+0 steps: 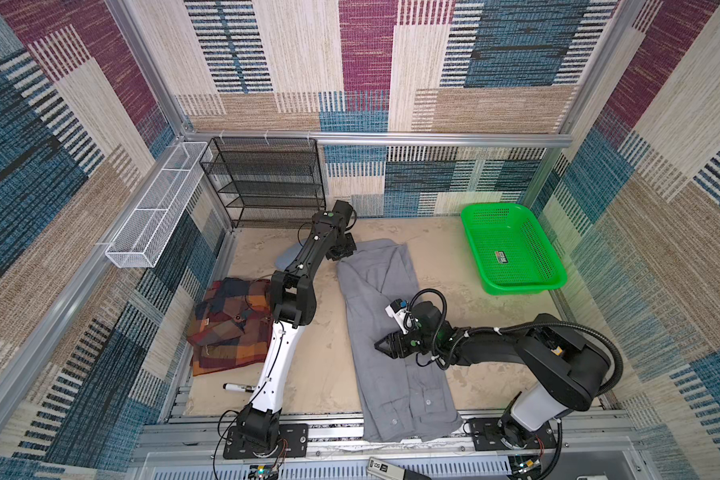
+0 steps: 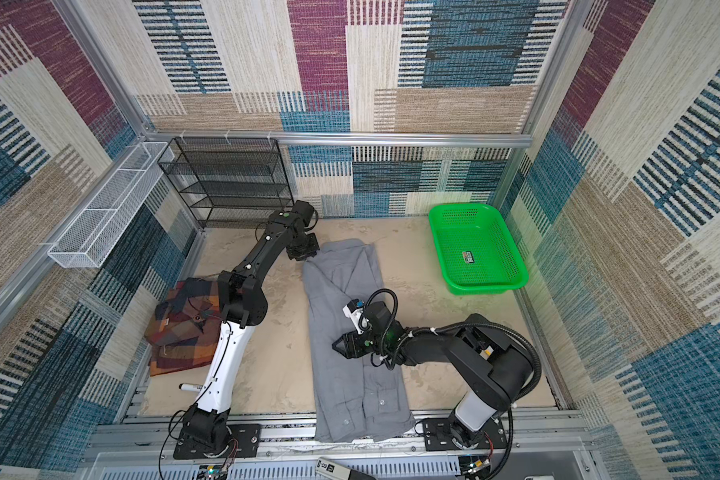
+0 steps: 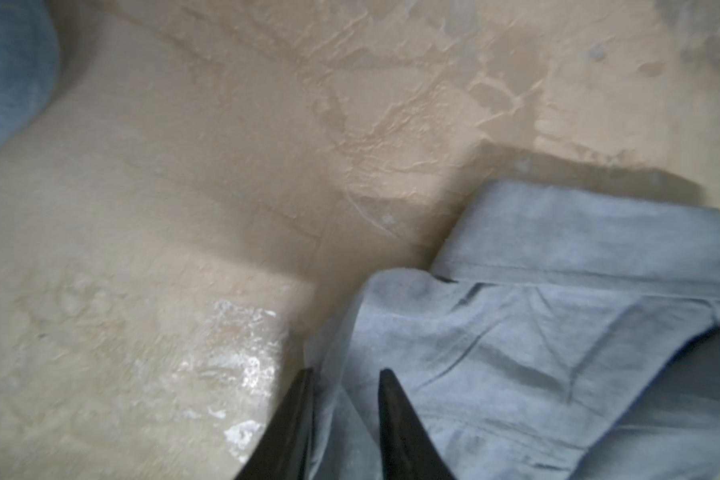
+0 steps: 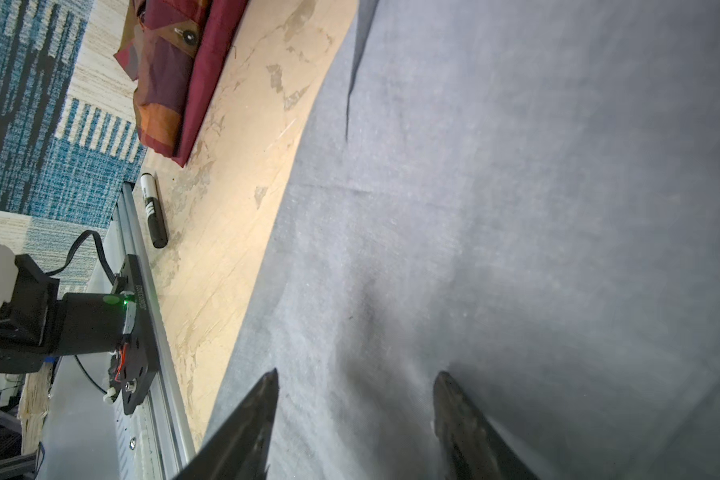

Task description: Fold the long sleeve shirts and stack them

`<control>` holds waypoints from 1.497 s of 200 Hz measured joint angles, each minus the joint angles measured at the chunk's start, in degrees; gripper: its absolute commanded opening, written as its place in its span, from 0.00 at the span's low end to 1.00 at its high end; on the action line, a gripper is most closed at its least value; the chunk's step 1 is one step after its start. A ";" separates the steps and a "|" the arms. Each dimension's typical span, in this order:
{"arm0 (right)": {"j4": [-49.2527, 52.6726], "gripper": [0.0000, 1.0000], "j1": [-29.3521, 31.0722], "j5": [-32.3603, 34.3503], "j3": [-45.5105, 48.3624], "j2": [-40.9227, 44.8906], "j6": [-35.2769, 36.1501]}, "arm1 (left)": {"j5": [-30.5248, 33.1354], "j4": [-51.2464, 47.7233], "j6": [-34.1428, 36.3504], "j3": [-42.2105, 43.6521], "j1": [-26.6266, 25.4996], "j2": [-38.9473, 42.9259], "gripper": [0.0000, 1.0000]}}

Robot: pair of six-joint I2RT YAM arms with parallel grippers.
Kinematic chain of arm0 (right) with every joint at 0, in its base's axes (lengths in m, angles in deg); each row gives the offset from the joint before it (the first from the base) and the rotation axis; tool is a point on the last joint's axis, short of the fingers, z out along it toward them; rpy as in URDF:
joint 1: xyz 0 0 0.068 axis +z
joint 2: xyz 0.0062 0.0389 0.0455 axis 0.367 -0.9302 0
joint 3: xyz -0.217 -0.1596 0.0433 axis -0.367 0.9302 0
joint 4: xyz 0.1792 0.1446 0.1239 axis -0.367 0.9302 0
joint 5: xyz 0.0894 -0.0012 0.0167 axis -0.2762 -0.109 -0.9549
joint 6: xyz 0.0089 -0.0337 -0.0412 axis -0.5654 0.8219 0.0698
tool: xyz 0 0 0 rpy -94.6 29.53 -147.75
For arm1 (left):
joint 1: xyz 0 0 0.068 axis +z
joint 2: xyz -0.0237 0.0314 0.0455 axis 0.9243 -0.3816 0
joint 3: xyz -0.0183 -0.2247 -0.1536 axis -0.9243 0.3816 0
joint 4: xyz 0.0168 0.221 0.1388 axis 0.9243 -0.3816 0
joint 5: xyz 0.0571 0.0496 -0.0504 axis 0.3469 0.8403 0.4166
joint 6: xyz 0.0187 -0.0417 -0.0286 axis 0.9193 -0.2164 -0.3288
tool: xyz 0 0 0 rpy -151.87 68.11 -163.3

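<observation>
The grey long sleeve shirt [image 1: 375,291] [image 2: 341,282] lies in a long strip down the middle of the table, its near end hanging over the front rail. My left gripper [image 3: 346,372] is at the shirt's far left corner [image 3: 558,332]. Its jaws stand apart, with a loose ridge of grey cloth between them. My right gripper [image 1: 376,345] [image 4: 356,374] hovers open, low over the shirt's middle [image 4: 516,208], with nothing held. The plaid shirt [image 1: 225,328] [image 2: 184,328] [image 4: 171,70] lies folded at the left, partly hidden by the left arm.
A green basket [image 1: 516,289] stands at the back right. A black mesh rack [image 1: 267,178] and a white wire basket [image 1: 154,208] line the back left. A marker [image 1: 238,387] lies near the front left, and a blue-grey case [image 1: 287,255] sits behind the left arm.
</observation>
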 measured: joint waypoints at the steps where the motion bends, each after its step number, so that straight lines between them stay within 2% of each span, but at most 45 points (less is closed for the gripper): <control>1: 0.26 0.66 0.00 0.11 -0.17 0.11 0.09 | 0.04 0.02 0.00 0.04 0.00 0.13 0.53; 12: 3.32 0.67 0.00 1.97 -2.91 1.42 1.03 | 0.94 -0.17 -0.15 0.81 0.11 2.54 0.56; 17: 4.72 0.68 0.00 2.86 -4.42 1.75 1.73 | 1.38 -0.20 -0.15 1.29 0.17 3.82 0.71; 20: 5.38 0.68 0.00 3.34 -5.22 1.81 2.05 | 1.46 -0.20 -0.13 1.57 0.24 4.59 0.74; 41: 9.94 0.68 -0.02 7.43 -11.56 0.59 4.50 | 2.45 0.81 -0.09 3.85 0.83 10.25 0.77; 58: 11.74 0.64 -0.04 10.54 -16.72 -3.04 6.45 | 2.58 1.49 -0.04 5.95 1.88 13.51 0.77; 76: 13.97 0.50 -0.07 12.98 -23.26 -8.68 8.15 | 2.58 1.95 0.15 10.49 3.02 16.94 0.77; 91: 14.08 0.25 -0.07 14.78 -29.03 -13.81 9.73 | 2.80 2.51 0.42 16.70 3.61 20.87 0.78; 114: 15.10 0.13 -0.13 16.90 -38.71 -21.99 11.65 | 2.27 5.92 1.09 30.42 3.54 29.00 0.77; 143: 15.74 0.11 -0.37 16.98 -48.22 -29.86 13.99 | 1.27 12.15 1.42 48.15 4.44 39.08 0.76; 169: 17.22 0.09 -1.33 16.39 -57.18 -37.46 15.13 | 1.09 17.07 1.20 58.97 5.70 44.74 0.76; 218: 18.21 0.06 -8.26 15.06 -59.14 -40.74 13.11 | 0.57 21.11 1.25 66.34 6.75 47.12 0.76; 241: 15.91 0.04 -10.86 12.13 -55.91 -40.68 10.86 | -0.37 21.97 1.29 67.28 6.99 46.66 0.75; 258: 14.27 0.05 -11.28 9.92 -54.55 -40.59 9.84 | -0.50 22.40 1.36 67.58 7.10 46.12 0.75; 266: 13.79 0.09 -11.26 9.05 -53.77 -40.19 9.38 | -0.66 22.43 1.36 67.69 7.10 45.99 0.75; 274: 13.38 0.18 -11.21 8.04 -52.57 -39.30 9.27 | -0.68 22.45 1.36 67.84 7.10 45.99 0.75; 291: 13.38 0.46 -10.93 6.38 -51.25 -36.46 8.46 | -0.68 22.88 1.36 68.37 7.10 46.42 0.75; 299: 12.68 0.54 -10.67 5.90 -51.52 -35.34 8.48 | -0.66 22.95 1.36 68.78 7.23 46.88 0.75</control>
